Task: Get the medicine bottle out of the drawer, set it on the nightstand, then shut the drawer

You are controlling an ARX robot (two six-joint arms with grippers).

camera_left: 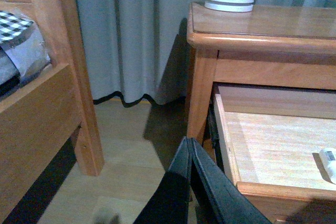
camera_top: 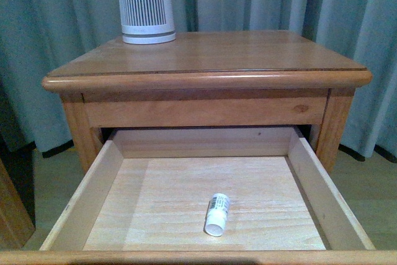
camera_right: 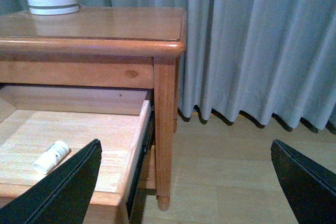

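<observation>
Left tool (camera_left: 189, 142) closest in: fingers pressed together, just outside the drawer's (camera_left: 227, 145) left wall near its front corner, over bare floor (camera_left: 126, 145). My right tool (camera_right: 185, 142) is spread wide, off the drawer's right front corner.

Drawer pulled well out of the table (camera_top: 205, 80). Medicine bottle (camera_top: 217, 213) lies on its side on the drawer bottom, cap toward the front rail, a little right of centre, apart from all four walls and forward of the tabletop's rounded edge.

Ribbed white cylinder (camera_top: 146, 4) stands at the top's back left corner. Bed frame (camera_left: 47, 103) left of the table, a strip of floor between. Curtain (camera_top: 49, 29) behind.
</observation>
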